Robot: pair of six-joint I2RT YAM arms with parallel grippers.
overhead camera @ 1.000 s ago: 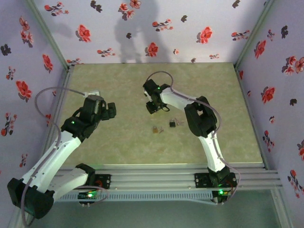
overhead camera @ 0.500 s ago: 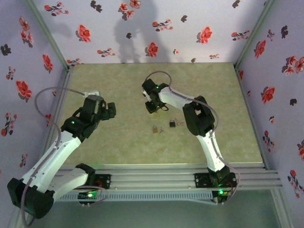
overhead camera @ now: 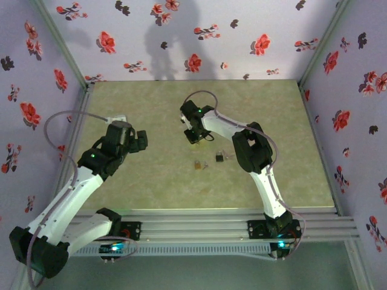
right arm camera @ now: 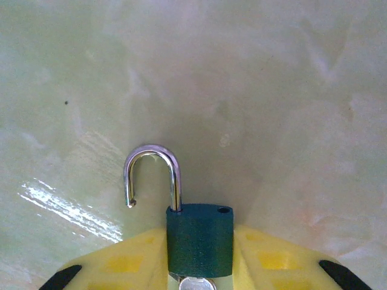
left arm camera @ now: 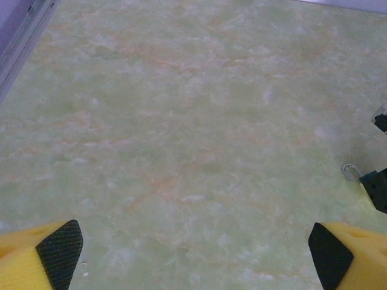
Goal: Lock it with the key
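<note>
Left jaws hang wide open over the pale green marbled bench (left arm camera: 181,121), gripping nothing. Moving right, around mid-bench, the right jaws are pinched on the body of the dark green padlock with a silver shackle (right arm camera: 199,238), shackle swung open. Nearer the arms sit a small brass-coloured piece (overhead camera: 198,164) and a small dark piece (overhead camera: 219,157), too tiny to identify.

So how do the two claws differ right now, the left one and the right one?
The left claw stands wide open with nothing between its fingers; the right claw is closed around a green padlock whose shackle is swung open. The left claw hangs over bare table toward the left side; the right claw is near the table's middle. Both have yellow fingers with black pads.
</note>
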